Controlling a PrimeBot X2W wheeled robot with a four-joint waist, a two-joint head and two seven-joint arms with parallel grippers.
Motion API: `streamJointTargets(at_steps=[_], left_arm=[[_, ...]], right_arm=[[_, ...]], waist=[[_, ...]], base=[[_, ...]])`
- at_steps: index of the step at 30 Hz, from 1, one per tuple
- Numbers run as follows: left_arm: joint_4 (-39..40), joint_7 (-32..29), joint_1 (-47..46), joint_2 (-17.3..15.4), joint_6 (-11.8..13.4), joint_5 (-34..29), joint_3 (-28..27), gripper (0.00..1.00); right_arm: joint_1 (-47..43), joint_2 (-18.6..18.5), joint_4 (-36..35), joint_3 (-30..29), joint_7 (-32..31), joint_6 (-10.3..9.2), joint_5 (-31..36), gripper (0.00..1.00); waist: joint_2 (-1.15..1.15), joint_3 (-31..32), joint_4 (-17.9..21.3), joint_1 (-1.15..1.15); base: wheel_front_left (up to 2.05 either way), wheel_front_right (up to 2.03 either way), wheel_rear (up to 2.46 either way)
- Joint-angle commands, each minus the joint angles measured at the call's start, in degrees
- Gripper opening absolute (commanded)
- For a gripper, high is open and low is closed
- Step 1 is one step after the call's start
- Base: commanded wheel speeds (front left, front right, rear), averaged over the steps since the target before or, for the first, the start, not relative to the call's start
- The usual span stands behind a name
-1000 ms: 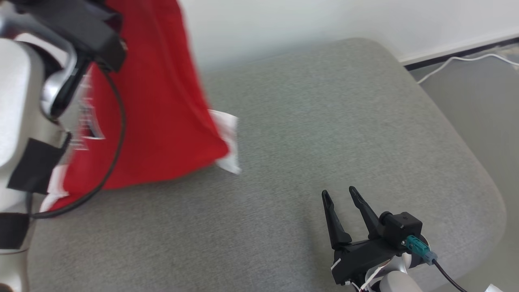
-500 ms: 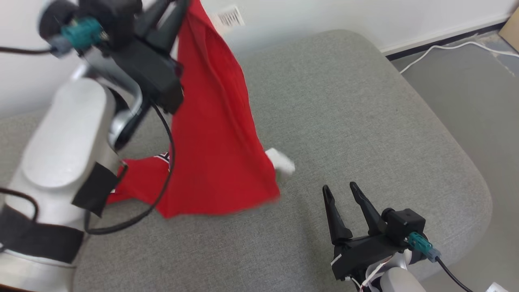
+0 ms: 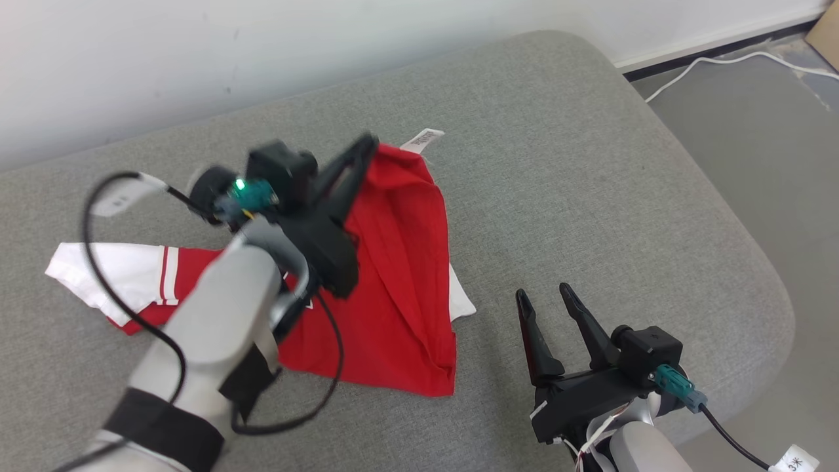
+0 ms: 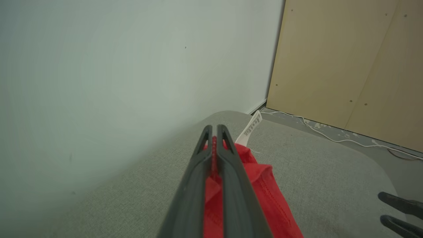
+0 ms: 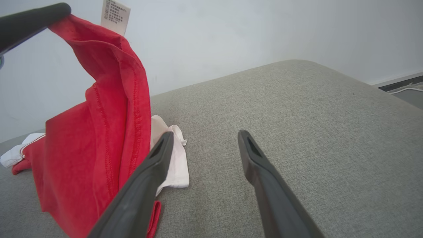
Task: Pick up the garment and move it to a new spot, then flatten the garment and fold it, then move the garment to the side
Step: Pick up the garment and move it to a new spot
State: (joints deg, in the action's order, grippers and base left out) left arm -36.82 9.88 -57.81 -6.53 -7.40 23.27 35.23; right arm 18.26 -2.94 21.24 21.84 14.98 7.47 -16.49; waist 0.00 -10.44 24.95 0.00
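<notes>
The garment (image 3: 400,262) is a red shirt with white sleeves, lying mostly spread on the grey cushion (image 3: 590,164). My left gripper (image 3: 367,145) is shut on the garment's far hem beside the white label (image 3: 423,139), holding that edge well above the cushion. In the left wrist view the fingers (image 4: 228,158) pinch red cloth (image 4: 264,185). My right gripper (image 3: 544,298) stands open to the right of the garment, nothing between its fingers. In the right wrist view the raised red cloth (image 5: 99,138) hangs left of the open fingers (image 5: 155,162).
A white wall (image 3: 196,59) runs behind the cushion. A white cable (image 3: 714,62) lies on the grey floor at the right. A tan board (image 4: 347,66) stands beyond the cushion's end. The cushion's right half is bare.
My left gripper has come down and forward with the garment, which went from hanging high to lying mostly on the cushion. The head camera has also tilted. The right gripper has hardly moved.
</notes>
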Motion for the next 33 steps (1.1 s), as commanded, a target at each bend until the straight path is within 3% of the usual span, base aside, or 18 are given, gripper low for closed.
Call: streamJointTargets(at_steps=[1, 5, 7, 8, 17, 26, 33], left_arm=[[-1.5, 1.1, 1.4, 0.6, 0.1, 0.8, 1.0, 0.0], [-6.7, 3.1, 3.7, 2.4, 0.0, 1.5, 4.4, 0.0], [-8.3, 3.6, 4.1, 2.8, 0.0, 1.8, 6.0, 0.47], [-8.6, 3.9, 4.1, 2.9, 0.0, 2.0, 6.3, 1.0], [-4.5, 5.1, 8.6, 3.6, 0.3, 5.4, 10.7, 1.0], [12.2, 5.4, 18.1, 2.5, 7.9, 2.3, 3.6, 1.0], [20.4, 5.4, 25.7, -0.1, 11.0, -2.1, -2.3, 1.0]], right_arm=[[0.5, 0.1, 0.1, -0.1, 0.3, 0.04, 0.3, 1.0], [1.1, 0.1, 0.6, 0.1, 0.3, 0.04, 0.8, 1.0], [1.0, 0.0, 0.8, 0.0, 0.3, 0.04, 0.9, 1.0], [0.7, 0.0, 0.9, 0.0, 0.3, 0.04, 1.0, 1.0], [-2.1, 0.1, 2.3, -2.7, 0.3, 0.04, 3.4, 1.0], [-4.2, 0.0, 2.4, -4.4, 0.3, 0.04, 5.9, 1.0], [-5.2, 0.0, 2.6, -5.1, 0.3, 0.04, 6.7, 1.0]], waist=[[0.0, -0.1, -0.2, 0.0], [0.0, -0.3, -0.8, 0.0], [0.0, -0.1, -1.2, 0.0], [0.0, 0.0, -1.5, 0.0], [0.0, 3.5, -5.7, 0.0], [0.0, 6.0, -10.4, 0.0], [0.0, 7.3, -12.7, 0.0]], base=[[0.0, 0.0, 0.0], [0.0, 0.0, 0.0], [0.0, 0.0, 0.0], [0.0, 0.0, 0.0], [0.0, 0.0, 0.0], [0.0, 0.0, 0.0], [0.0, 0.0, 0.0]])
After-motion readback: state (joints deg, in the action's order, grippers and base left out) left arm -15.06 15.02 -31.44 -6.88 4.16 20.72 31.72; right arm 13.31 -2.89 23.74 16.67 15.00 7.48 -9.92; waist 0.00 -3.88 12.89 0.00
